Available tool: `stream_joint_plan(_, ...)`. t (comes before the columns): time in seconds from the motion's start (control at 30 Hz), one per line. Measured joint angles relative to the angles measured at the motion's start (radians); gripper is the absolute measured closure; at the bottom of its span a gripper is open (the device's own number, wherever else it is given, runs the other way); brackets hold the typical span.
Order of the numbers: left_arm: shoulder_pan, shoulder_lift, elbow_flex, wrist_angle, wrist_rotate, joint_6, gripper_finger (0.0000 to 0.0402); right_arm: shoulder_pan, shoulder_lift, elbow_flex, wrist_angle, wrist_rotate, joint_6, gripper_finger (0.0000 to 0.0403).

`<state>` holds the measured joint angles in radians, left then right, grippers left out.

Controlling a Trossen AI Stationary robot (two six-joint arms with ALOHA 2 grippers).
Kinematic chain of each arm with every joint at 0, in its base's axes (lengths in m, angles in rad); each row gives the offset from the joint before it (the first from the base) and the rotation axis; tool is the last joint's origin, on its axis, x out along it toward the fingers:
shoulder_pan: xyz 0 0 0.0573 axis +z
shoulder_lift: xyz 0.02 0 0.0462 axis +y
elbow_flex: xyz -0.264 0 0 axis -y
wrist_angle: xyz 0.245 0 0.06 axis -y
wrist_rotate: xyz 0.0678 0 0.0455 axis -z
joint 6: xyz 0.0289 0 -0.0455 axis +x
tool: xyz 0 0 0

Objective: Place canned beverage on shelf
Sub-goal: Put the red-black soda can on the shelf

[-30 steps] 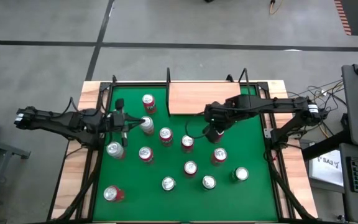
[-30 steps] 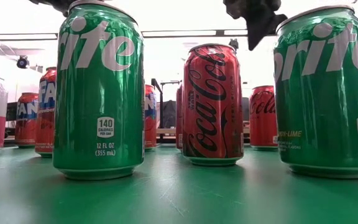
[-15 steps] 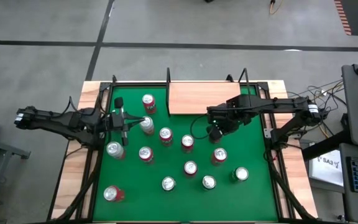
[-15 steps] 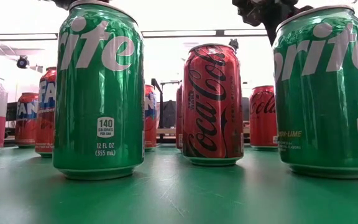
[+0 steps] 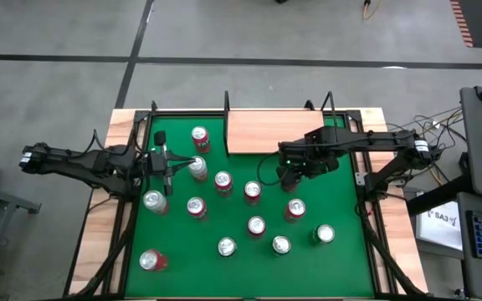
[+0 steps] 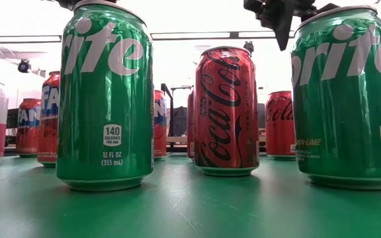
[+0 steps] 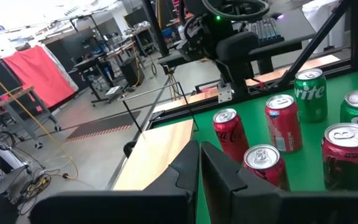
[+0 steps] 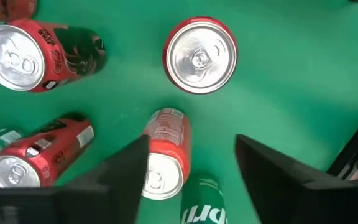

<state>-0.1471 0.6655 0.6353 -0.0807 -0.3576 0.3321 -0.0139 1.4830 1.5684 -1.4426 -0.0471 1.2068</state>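
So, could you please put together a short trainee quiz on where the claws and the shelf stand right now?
1. True or false: a can already stands on the shelf.
2. The right claw is: A) open, above the cans; B) shut on a can; C) resting on the shelf.
3. Fill in: the left claw is ___ (open or shut).
Key: 1 false, the shelf board is bare; 2 A; 3 shut.
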Motion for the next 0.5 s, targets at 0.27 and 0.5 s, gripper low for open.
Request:
stream_joint_plan(0.27, 0.0, 0.0, 0.003, -0.002, 0.0, 0.0, 0.0402, 0.0, 0.0, 0.0, 0.043, 0.058, -0.049, 0.0041)
stream_joint_plan(0.5, 0.0, 0.0, 0.003, 0.0, 0.0, 0.0, 0.0402, -0.016, 0.014, -0.019, 0.072, 0.091, -0.008, 0.0035)
